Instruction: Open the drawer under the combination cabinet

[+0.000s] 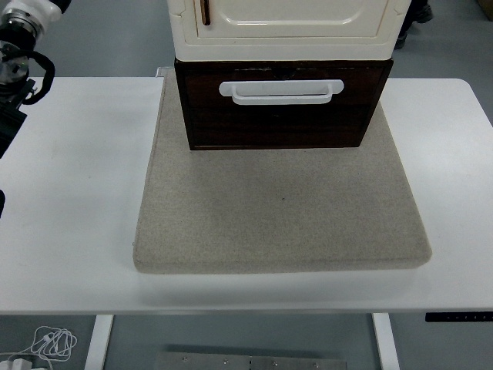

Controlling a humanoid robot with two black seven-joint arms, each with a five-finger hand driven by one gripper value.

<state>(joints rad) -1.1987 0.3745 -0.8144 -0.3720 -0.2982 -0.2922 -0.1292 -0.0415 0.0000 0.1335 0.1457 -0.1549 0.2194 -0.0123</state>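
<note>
One arm is all I can see: the left arm (17, 65) sits at the upper left edge of the frame, well apart from the cabinet. Its hand is cut off by the frame, so I cannot tell how it is set. The drawer (281, 105), dark brown with a white handle (280, 90), sits at upper centre beneath the cream cabinet (285, 27), front flush and closed. Both stand on a grey mat (277, 208) on the white surface (77, 193).
</note>
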